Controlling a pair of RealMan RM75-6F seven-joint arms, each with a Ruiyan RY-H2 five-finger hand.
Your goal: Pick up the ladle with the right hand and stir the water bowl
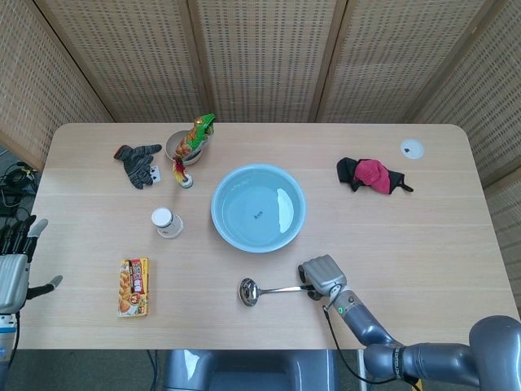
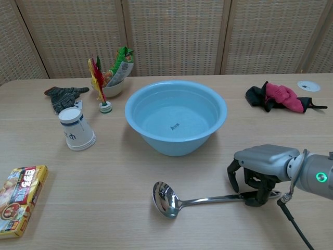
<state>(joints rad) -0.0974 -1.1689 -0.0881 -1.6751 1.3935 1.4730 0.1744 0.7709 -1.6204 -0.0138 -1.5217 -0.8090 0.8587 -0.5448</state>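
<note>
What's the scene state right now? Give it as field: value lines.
ladle: lying flat on the table, cup end toward robot's left, handle end under the right hand
right hand: arched over the handle end, fingertips down around it; grasp not clearly closed
left hand: off the table's left edge, fingers spread, holding nothing
water bowl: light blue, holds water, behind the ladle, apart from it
paper cup: left of the bowl
snack box: near-left table edge
glove: far left
red-black cloth: far right
</note>
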